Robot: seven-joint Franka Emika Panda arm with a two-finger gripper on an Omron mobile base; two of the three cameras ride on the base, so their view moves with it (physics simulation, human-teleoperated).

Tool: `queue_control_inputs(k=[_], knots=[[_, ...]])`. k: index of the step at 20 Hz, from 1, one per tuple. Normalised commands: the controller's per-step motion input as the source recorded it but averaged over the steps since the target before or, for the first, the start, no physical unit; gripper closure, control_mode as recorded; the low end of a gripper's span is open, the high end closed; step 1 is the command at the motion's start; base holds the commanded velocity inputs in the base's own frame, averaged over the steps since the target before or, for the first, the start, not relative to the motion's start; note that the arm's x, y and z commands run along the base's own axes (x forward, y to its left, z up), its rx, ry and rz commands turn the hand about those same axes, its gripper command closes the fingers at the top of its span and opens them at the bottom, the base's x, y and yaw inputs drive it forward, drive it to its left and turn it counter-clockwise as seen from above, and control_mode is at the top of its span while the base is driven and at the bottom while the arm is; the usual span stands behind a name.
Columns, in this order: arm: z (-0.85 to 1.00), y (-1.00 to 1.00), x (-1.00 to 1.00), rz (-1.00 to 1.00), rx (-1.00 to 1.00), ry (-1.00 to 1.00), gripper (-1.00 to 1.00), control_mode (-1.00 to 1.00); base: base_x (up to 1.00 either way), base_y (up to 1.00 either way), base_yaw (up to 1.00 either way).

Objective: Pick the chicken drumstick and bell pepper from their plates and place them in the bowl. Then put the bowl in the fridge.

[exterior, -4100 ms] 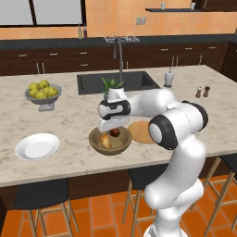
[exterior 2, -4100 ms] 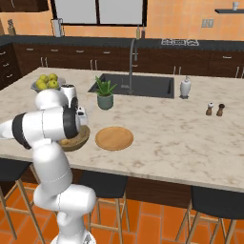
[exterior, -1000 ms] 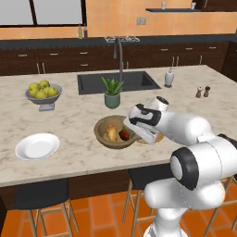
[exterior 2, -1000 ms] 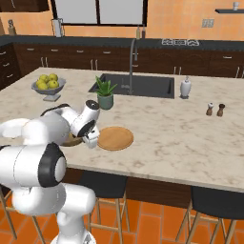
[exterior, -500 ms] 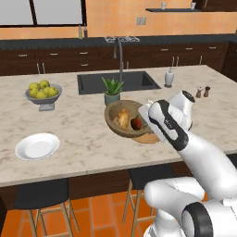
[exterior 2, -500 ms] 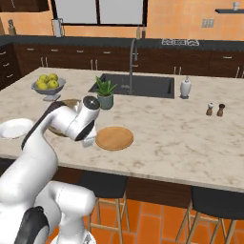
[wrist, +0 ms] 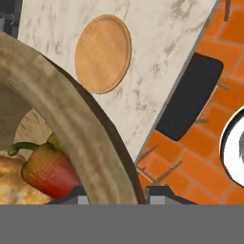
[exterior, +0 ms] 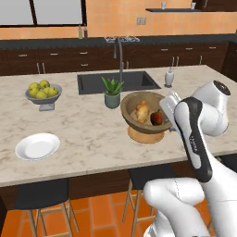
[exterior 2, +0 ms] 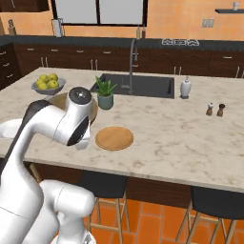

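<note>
Hand view puts us right on the thick rim of the wide brown wooden bowl [wrist: 71, 138], and the gripper [wrist: 114, 193] is clenched across that rim, one dark tip on either side. Inside lie the dark red bell pepper [wrist: 47, 169] with its green stem and, at the left edge, the golden-brown chicken drumstick [wrist: 14, 183].

From the left base view, the bowl [exterior: 134, 104] hangs tilted above the flat tan-orange wooden plate [exterior: 146, 136], which lies on the pale marble countertop [exterior: 92, 139]. The drumstick lies near the bowl's middle and the pepper [exterior: 157, 117] sits low toward its right wall, close to the gripper [exterior: 172, 105].

That bowl looks stiff and solid, so the rim should take a firm pinch, but a one-sided hold on a loaded bowl is likely to sag, and the two loose foods can roll. Keeping it level seems the safe call.

Just to the left and farther back stands a small green potted plant [exterior: 112, 90], near enough to clip on a swing. Farther off on the left are the grey footed fruit bowl [exterior: 43, 95] and the glossy white plate [exterior: 38, 146]. Behind the plant lie the dark sink [exterior: 115, 81] and tall faucet [exterior: 120, 51]; a white soap bottle [exterior: 170, 76] stands far right.
</note>
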Motion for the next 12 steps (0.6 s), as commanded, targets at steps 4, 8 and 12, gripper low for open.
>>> queue_control_inputs(k=[4,8,12], knots=[[0.28,-0.05,-0.86,-0.1,-0.03,-0.01,1.0,-1.0,0.0,0.0,0.0],[0.02,0.03,-0.1,-0.06,0.0,-0.17,1.0,-1.0,0.0,0.0,0.0],[0.0,0.02,0.0,-0.03,0.0,-0.05,1.0,-1.0,0.0,0.0,0.0]])
